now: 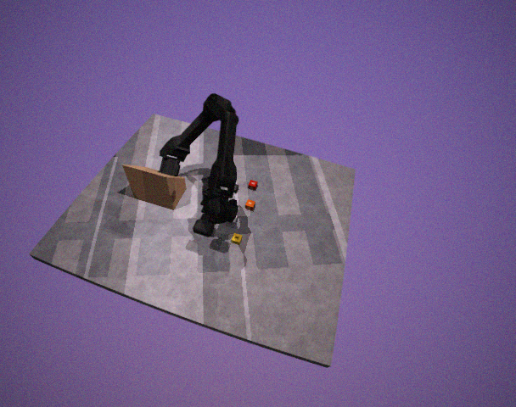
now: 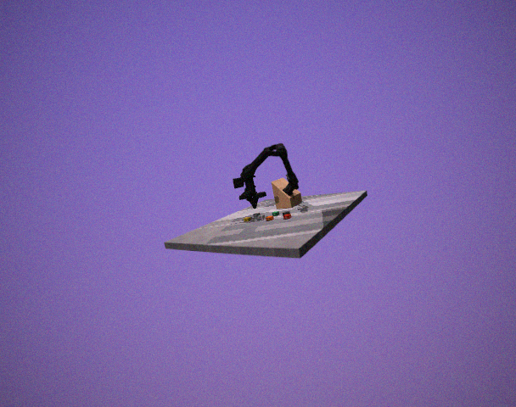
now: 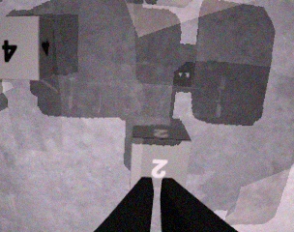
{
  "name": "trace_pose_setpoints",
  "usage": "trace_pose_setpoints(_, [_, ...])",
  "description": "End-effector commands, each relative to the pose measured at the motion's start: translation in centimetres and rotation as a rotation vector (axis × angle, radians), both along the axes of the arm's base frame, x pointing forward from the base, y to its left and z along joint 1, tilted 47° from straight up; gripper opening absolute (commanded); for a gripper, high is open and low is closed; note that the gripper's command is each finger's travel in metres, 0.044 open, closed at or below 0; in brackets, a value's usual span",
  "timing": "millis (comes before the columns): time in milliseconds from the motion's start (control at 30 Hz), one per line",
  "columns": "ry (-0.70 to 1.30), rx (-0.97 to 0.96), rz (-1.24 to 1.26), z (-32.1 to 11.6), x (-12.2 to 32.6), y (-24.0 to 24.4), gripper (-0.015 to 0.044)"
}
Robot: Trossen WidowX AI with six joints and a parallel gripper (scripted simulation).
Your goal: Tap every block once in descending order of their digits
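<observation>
My gripper [image 2: 255,207] [image 3: 155,188] is shut with nothing between its tips, above the table. In the wrist view the tips overlap the near part of a grey block with a white 2 [image 3: 177,157]; contact is not visible. A pale block with a black 4 [image 3: 26,60] lies at the upper left of that view. A red block [image 1: 253,185] [image 2: 287,216], an orange block [image 1: 249,204] [image 2: 269,218] and a yellow block [image 1: 237,238] [image 2: 247,219] lie on the table, digits too small to read. A green block [image 2: 275,214] and a dark block [image 2: 286,212] show in the exterior view; the arm hides them in the top view.
A brown wooden wedge-shaped block [image 1: 153,188] [image 2: 281,194] stands beside the arm's base. The grey patterned table [image 1: 288,302] [image 2: 249,241] has broad shadows of the arm across it, and its edges drop off on all sides.
</observation>
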State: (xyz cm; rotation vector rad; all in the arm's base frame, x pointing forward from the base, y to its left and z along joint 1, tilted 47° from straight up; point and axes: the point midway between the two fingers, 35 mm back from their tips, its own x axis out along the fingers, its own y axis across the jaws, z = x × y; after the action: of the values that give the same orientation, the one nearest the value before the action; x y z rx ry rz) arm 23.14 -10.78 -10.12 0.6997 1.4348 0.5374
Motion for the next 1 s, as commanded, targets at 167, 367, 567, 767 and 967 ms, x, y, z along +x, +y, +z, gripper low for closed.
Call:
trace_pose_setpoints(167, [-0.005, 0.004, -0.013, -1.2, 0.1, 1.1, 0.002])
trace_pose_setpoints(367, [-0.005, 0.005, -0.013, -1.9, 0.2, 1.8, 0.002])
trace_pose_setpoints(567, [-0.005, 0.005, -0.013, -2.5, 0.3, 2.5, 0.002])
trace_pose_setpoints(767, [-0.005, 0.006, -0.013, -2.9, 0.3, 2.9, 0.002])
trace_pose_setpoints(967, [-0.005, 0.006, -0.013, -2.9, 0.3, 2.9, 0.002])
